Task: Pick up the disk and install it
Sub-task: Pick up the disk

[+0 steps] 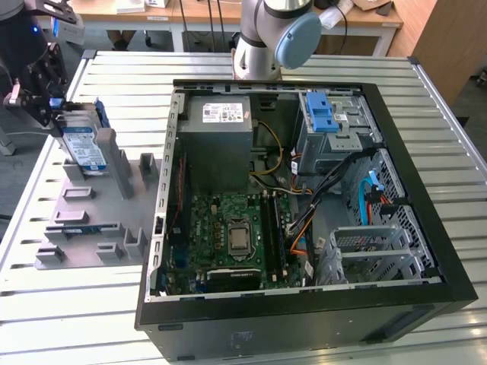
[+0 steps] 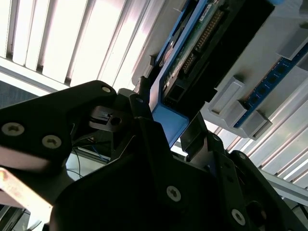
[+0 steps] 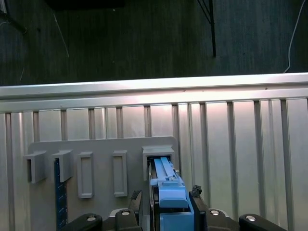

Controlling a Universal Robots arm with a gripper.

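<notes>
Gripper (image 3: 166,196) sits closest to the lens in both wrist views. Its black fingers (image 3: 196,198) pinch the disk (image 3: 169,188) by its blue carrier frame, one finger on each face.

The disk stands on edge in an end slot of the grey holder rack (image 1: 84,201), at ten o'clock in the exterior view, on the slatted metal bench (image 1: 76,304). Its white-and-blue label (image 1: 82,148) is visible, but the print is too small to read. A second slot of the rack, at eight o'clock, holds a thin blue strip (image 1: 84,227) lying edge-on.

The computer case (image 1: 304,323) lies beside the rack with its side open. Contents noted:
- At twelve o'clock inside the case is the grey power-supply box (image 1: 221,148); its white sticker (image 1: 223,112) is not legible.
- At one o'clock is a metal drive bay with a blue latch piece (image 1: 321,114).
- At six o'clock is the green motherboard (image 1: 236,232).
- At four o'clock is a perforated metal cage (image 1: 373,251) — cables run between it and the drive bay.
</notes>
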